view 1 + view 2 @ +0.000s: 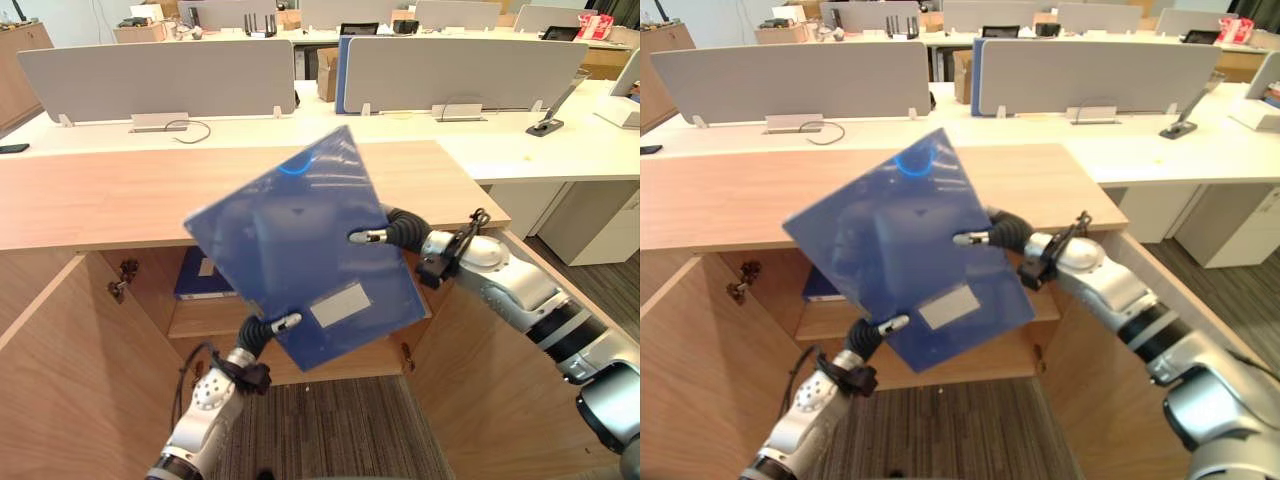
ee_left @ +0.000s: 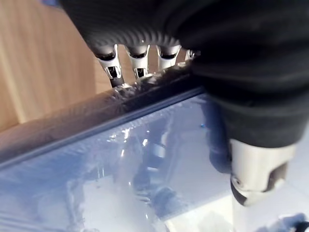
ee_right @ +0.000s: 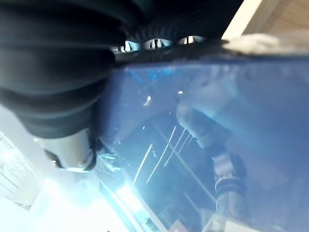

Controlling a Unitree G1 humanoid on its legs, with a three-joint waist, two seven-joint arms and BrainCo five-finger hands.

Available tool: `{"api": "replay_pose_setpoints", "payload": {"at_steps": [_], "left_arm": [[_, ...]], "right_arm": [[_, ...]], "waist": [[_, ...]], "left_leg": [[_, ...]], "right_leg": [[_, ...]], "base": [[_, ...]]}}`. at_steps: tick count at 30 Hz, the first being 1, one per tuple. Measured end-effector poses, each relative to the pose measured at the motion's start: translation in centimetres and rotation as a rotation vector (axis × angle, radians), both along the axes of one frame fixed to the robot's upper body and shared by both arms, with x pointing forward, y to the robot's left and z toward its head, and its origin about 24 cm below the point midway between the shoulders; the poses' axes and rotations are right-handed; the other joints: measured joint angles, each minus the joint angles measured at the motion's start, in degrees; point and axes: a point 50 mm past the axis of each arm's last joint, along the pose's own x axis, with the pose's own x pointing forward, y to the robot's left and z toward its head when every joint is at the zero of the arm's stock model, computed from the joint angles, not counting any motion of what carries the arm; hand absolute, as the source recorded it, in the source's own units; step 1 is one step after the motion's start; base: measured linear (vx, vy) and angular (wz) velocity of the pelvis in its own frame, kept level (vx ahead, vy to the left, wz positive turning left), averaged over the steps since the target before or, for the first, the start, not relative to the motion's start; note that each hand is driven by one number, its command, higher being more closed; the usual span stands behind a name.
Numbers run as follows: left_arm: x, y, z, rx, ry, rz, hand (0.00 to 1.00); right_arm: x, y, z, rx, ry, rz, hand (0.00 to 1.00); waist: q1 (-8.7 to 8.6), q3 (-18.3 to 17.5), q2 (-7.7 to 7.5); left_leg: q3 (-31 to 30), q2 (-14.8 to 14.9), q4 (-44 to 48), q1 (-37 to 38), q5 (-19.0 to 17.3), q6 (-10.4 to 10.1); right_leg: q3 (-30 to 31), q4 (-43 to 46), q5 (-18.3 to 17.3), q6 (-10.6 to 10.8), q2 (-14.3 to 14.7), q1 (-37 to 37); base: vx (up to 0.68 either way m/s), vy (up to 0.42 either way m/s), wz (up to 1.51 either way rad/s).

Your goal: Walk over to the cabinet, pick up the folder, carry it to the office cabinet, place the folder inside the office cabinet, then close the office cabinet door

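Two hands, left hand (image 1: 262,331) and right hand (image 1: 396,231), pinch one blue folder (image 1: 300,235). Wrist views show fingers (image 2: 138,59) behind its edge.

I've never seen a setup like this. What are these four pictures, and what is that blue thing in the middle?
They show a two-armed humanoid robot at one moment. The two wide pictures come from cameras in its head, looking down. The two close-ups come from cameras on its wrists. Its left hand and right hand each pinch a blue folder, held tilted before an open wooden cabinet. Another blue item lies on the shelf inside. Office desks stand behind.
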Motion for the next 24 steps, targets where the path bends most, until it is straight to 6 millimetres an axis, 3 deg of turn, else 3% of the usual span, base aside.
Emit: {"api": "replay_pose_setpoints", "payload": {"at_steps": [7,14,24], "left_arm": [[-2.5,-0.6,-4.3,-0.090,0.200,0.104,0.00],[-6.0,-1.5,-7.8,-0.148,0.386,0.182,0.00],[-9.6,-1.7,-11.7,-0.203,0.635,0.257,0.00]], "right_arm": [[-1.1,0.6,-3.4,-0.019,0.097,0.001,1.00],[-2.7,-0.4,-7.1,-0.057,0.216,-0.032,1.00],[-3.6,-0.8,-10.0,-0.182,0.268,-0.023,1.00]], "waist": [[0.65,0.3,-0.09],[1.23,1.9,-0.27],[2.25,2.9,-0.59]], "left_leg": [[0.0,0.7,0.0,0.0,-0.1,-0.4],[-0.2,0.7,-0.1,-0.5,-0.2,-0.4],[-0.5,0.4,0.0,-0.2,-0.2,-0.4]], "right_leg": [[0.0,0.0,-0.1,-0.1,0.4,0.0],[0.0,0.4,-0.3,0.2,0.3,-0.6],[-0.1,1.0,-0.6,0.2,0.1,-0.4]], "base": [[0.00,-0.002,0.00],[0.00,0.005,0.00],[0.00,0.002,0.01]]}}
